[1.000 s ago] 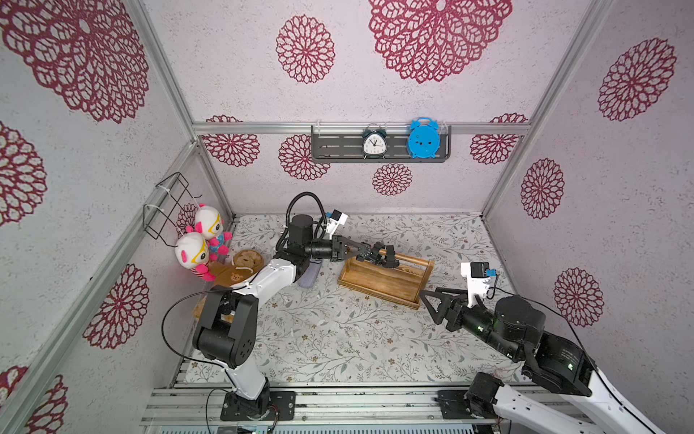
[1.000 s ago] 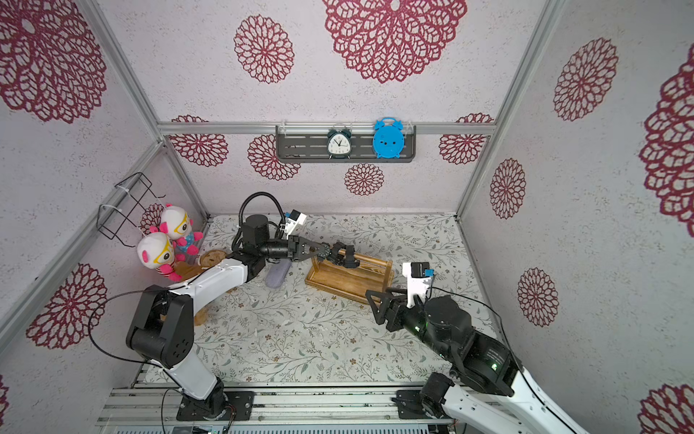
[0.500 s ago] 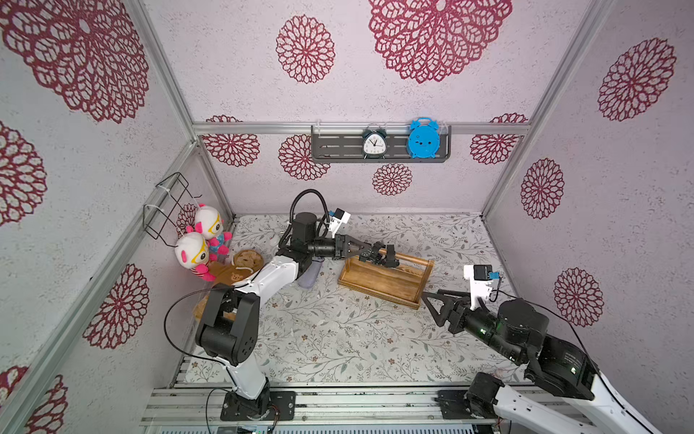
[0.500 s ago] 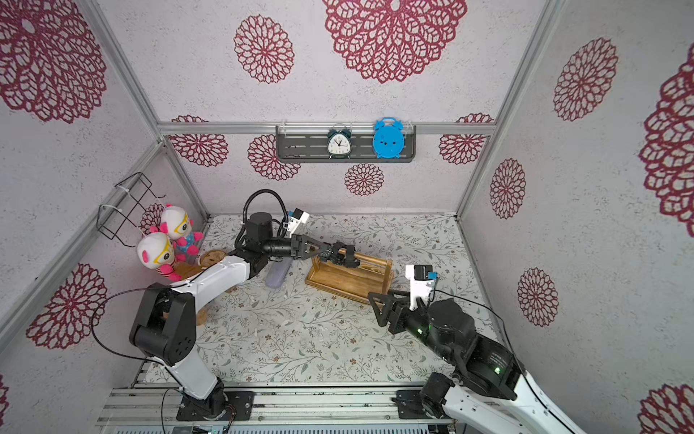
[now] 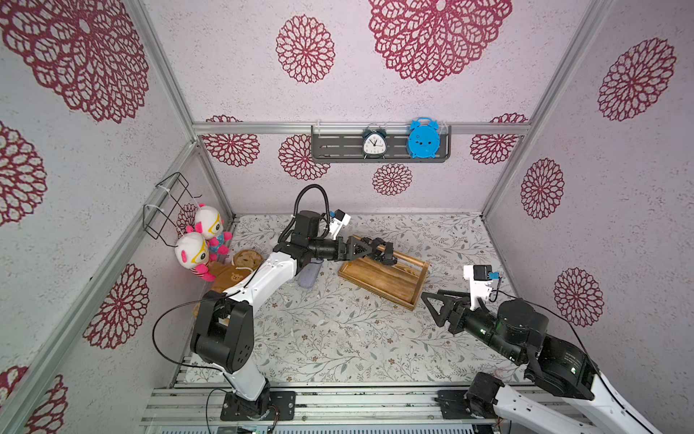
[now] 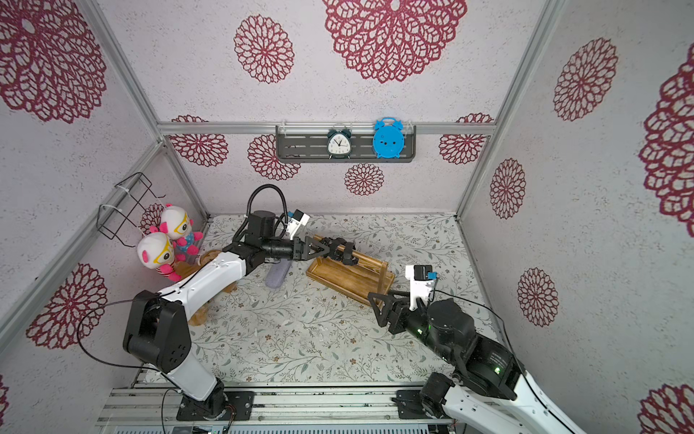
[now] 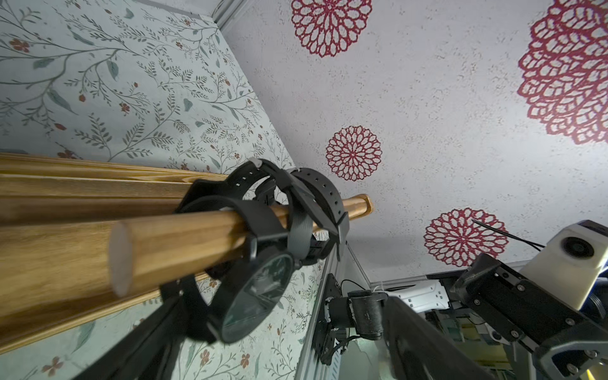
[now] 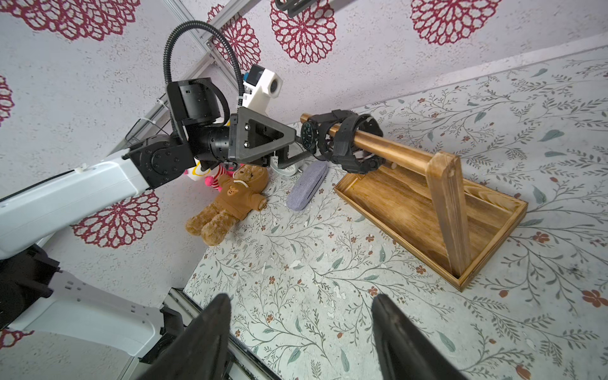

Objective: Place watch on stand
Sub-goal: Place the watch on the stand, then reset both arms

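Note:
The stand (image 5: 379,282) (image 6: 347,280), a light wooden tray with two uprights and a round bar (image 7: 184,235), sits mid-table. A black watch (image 7: 258,297) (image 8: 309,133) hangs near the bar's free end, dial facing my left wrist camera. A second black strap (image 7: 317,197) (image 8: 357,146) circles the bar just behind it. My left gripper (image 5: 371,250) (image 6: 332,250) (image 7: 279,355) is open at that end, fingers spread on either side of the watch (image 5: 386,257). My right gripper (image 5: 432,304) (image 6: 377,304) (image 8: 301,297) hovers open and empty off the stand's near right corner.
A grey pouch (image 5: 310,275) lies left of the stand under my left arm. A brown teddy bear (image 5: 240,267) and two plush dolls (image 5: 195,253) crowd the left wall below a wire basket (image 5: 169,204). A dark shelf (image 5: 338,146) with two clocks hangs on the back wall.
My left gripper went from shut to open and let go of the watch, which stays on the bar. The left hand stayed almost in place. The right arm barely moved.

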Tool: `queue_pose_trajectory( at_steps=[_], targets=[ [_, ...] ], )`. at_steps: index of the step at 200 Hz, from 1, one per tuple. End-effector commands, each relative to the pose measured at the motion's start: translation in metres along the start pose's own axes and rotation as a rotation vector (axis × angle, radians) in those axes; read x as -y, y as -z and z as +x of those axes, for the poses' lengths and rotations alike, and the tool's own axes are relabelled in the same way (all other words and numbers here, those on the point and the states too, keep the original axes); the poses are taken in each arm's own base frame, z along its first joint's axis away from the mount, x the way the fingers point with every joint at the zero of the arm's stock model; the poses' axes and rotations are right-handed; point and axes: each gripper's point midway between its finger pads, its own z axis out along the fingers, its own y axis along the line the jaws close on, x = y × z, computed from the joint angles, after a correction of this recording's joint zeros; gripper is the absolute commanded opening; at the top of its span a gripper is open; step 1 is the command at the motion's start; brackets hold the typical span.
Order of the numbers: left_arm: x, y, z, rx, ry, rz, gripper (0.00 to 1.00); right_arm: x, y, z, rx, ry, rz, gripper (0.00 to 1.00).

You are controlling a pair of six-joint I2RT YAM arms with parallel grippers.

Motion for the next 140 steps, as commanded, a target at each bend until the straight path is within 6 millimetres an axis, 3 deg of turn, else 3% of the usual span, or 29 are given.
queue_pose_trajectory(
  at_steps=[1,53,83,111,140],
  targets=[
    [0.012,0.017,-0.012,0.051,-0.094,-0.074,0.97,0.000,-0.003,0.000,0.011,-0.014,-0.007,0.71],
    [0.023,0.044,-0.016,0.130,-0.191,-0.185,0.97,0.003,-0.008,0.000,0.024,0.027,0.010,0.71],
    [0.026,0.073,-0.020,0.239,-0.288,-0.300,0.97,0.012,-0.012,-0.005,0.078,0.084,0.049,0.73],
    [0.019,0.107,-0.020,0.377,-0.392,-0.452,0.97,0.028,-0.014,-0.010,0.169,0.173,0.107,0.76],
    [-0.010,0.151,-0.019,0.538,-0.459,-0.715,0.97,0.042,-0.020,-0.011,0.281,0.371,0.153,0.78]
  ],
)
